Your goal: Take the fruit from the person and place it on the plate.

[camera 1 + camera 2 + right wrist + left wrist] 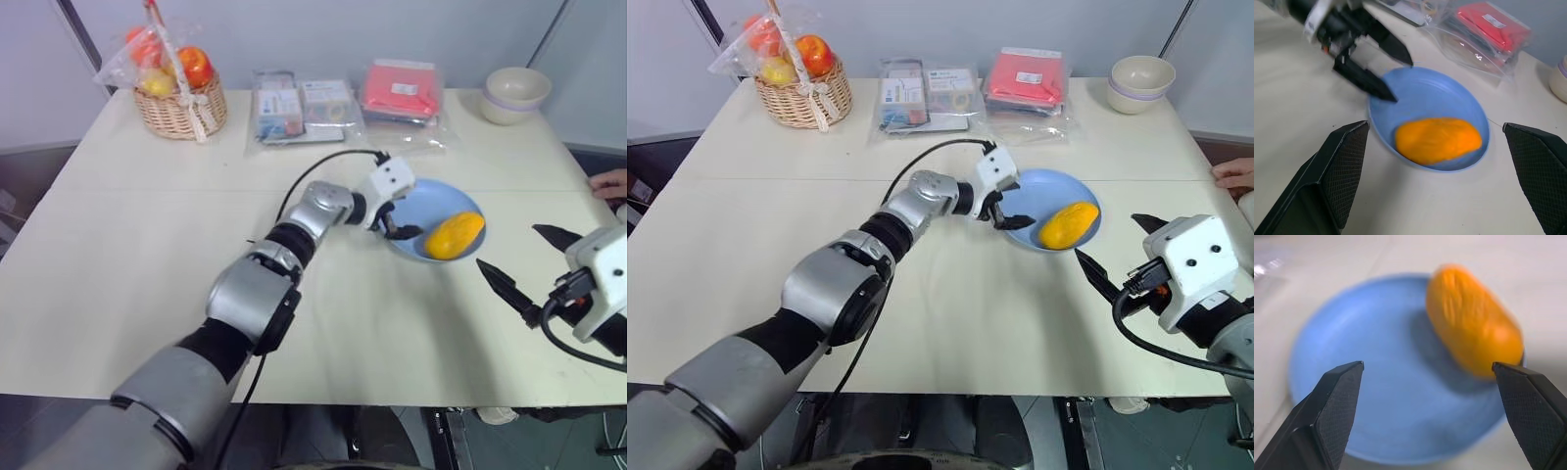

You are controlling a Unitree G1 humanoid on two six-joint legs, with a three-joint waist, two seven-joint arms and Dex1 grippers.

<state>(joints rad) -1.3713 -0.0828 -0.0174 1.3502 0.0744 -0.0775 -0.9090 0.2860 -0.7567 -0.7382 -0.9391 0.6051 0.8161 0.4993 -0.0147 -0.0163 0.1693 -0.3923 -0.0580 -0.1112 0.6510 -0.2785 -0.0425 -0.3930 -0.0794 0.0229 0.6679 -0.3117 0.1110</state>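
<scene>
Orange against pale blue, the fruit [455, 235] is lying on its side inside the plate [415, 199], toward the rim nearest the right arm, so the delivery part of the task looks done. It is resting on the plate alone, with nothing gripping it.

The left gripper [400, 221] is hanging just over the plate's opposite edge with its two black fingers spread wide and nothing between them. In the left wrist view the fingertips [1339, 396] are framing the fruit from a short way off, not touching it, which reads as a let-go posture: the fingers are parted so the fruit can sit freely.

The right gripper [524, 269] is waiting off to the side over bare table [147, 255], near the plate but clear of it, its fingers also standing well apart and empty. It appears to be idling out of the way rather than helping.

At the far right edge of the table, the person [611, 182] is showing only as a hand resting on the tabletop, well apart from the plate and holding nothing. The basket [180, 110] of wrapped fruits and the cream bowl [515, 94] are sitting at the far side, uninvolved.
</scene>
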